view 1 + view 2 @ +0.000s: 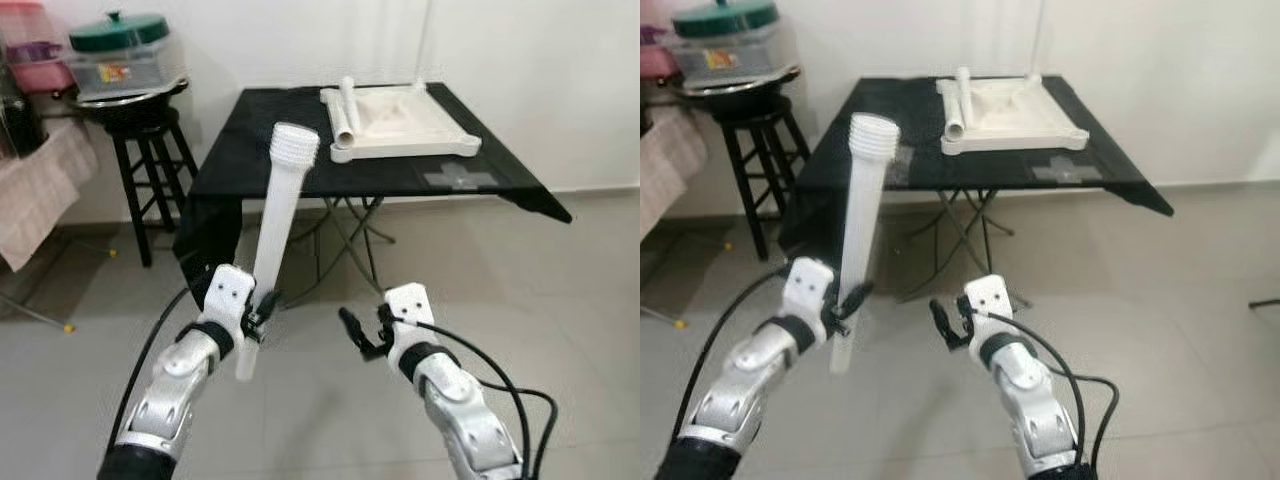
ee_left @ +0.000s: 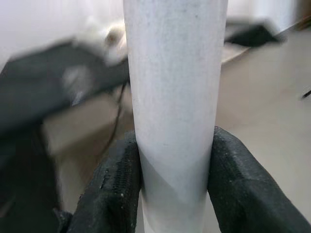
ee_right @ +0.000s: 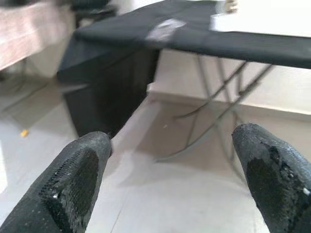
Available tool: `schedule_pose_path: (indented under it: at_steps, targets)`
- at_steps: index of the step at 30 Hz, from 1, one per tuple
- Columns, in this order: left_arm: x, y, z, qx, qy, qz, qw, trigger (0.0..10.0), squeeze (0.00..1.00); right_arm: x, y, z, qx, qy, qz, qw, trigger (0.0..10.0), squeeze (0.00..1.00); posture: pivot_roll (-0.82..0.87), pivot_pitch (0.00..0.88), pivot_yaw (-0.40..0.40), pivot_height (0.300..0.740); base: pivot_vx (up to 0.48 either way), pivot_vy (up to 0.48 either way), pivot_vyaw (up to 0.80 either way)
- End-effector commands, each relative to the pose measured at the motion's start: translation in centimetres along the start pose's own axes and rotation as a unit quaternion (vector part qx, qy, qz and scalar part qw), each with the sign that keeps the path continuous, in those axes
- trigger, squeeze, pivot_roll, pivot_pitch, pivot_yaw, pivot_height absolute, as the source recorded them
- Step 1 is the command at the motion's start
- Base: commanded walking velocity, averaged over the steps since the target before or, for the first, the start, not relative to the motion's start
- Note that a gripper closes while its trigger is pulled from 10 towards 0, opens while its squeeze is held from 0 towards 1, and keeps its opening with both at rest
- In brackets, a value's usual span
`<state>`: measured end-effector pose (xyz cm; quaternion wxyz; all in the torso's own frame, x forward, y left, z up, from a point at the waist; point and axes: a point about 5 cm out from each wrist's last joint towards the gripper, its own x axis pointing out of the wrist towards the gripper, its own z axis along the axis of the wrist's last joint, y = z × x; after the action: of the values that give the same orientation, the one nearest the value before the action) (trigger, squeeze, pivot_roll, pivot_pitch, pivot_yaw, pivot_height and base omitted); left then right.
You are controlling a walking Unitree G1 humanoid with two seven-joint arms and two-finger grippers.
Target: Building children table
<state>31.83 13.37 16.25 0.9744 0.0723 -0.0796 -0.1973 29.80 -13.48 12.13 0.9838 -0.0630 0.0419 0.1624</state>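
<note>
1. One black folding table (image 1: 300,160) stands ahead; its legs are partly hidden by a black cloth.
2. One white upturned tabletop (image 1: 405,125) lies on it, a leg lying along its edge; another upright leg is cut off.
3. Short of the table, the left gripper (image 1: 262,308) pinches one white threaded leg (image 1: 278,215) near its lower end.
4. Beside it, the right gripper (image 1: 362,335) is spread, empty.

A white table leg (image 1: 278,225) with a ribbed top is clamped between the black fingers (image 2: 114,189) of the left gripper (image 1: 262,312), whose arm is silver with a white wrist block. The right gripper (image 1: 358,333) is black too. Far off, a white tabletop (image 1: 400,122) is laid on a black folding table (image 1: 260,160) patched with grey tape (image 1: 458,179). At far left, a green lid (image 1: 118,32) is seen above a black stool (image 1: 150,160). The floor (image 1: 560,300) is tiled pale grey.
</note>
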Motion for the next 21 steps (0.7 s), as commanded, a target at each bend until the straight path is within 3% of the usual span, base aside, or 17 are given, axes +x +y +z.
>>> schedule_pose_path:
  at_steps: [1, 12, 21]
  targets:
    - [0.2, 0.0, 0.8, 0.004, -0.011, -0.008, 1.000, 10.0, 0.00, 0.2, -0.3, 0.4, 0.006, -0.015, -0.008, 1.000, 10.0, 0.00, -0.12, 0.060, 0.043, 0.740, 0.379, 0.000, 0.00]
    - [1.5, -0.3, 3.9, 0.027, -0.055, -0.030, 0.998, 10.0, 0.00, 0.7, -0.5, 1.9, 0.010, -0.046, -0.013, 0.999, 10.0, 0.00, -0.12, 0.050, 0.047, 0.740, 0.380, 0.000, 0.00]
    - [2.0, -0.7, 4.5, 0.040, -0.061, -0.039, 0.997, 10.0, 0.00, 1.2, -1.4, 4.3, 0.005, -0.084, -0.020, 0.996, 10.0, 0.00, -0.13, 0.041, 0.047, 0.740, 0.384, 0.000, 0.00]
